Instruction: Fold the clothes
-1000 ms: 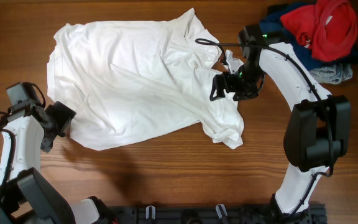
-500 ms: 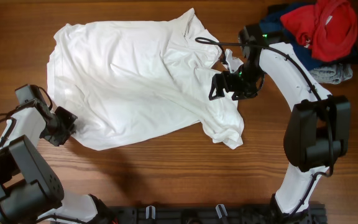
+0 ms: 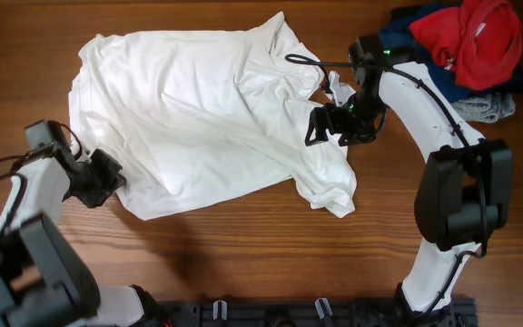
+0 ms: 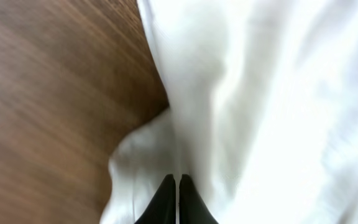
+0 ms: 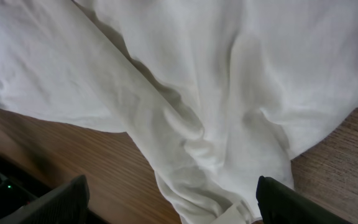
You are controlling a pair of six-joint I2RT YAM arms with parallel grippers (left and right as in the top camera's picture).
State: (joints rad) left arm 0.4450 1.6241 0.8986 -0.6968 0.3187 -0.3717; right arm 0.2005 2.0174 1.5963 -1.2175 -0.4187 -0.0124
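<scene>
The clothes (image 3: 207, 118), a large plain white T-shirt, lie crumpled across the wooden table, with a sleeve or corner trailing toward the front right. My left gripper (image 3: 109, 175) sits at the shirt's lower-left edge. In the left wrist view its black fingertips (image 4: 178, 180) are pressed together on the white fabric (image 4: 278, 93), and a crease runs out from the tips. My right gripper (image 3: 320, 127) hovers over the shirt's right part. In the right wrist view it (image 5: 179, 208) stands wide open, with rumpled cloth (image 5: 197, 74) lying loose between the fingers.
A pile of other garments sits at the back right corner: red (image 3: 479, 32), navy blue (image 3: 407, 27) and grey (image 3: 488, 107). Bare wood (image 3: 243, 254) runs along the front. A black rail (image 3: 289, 313) lines the near edge.
My left gripper went from open beside the shirt to shut, and has slid right onto the shirt's lower-left edge. The right arm has stayed put.
</scene>
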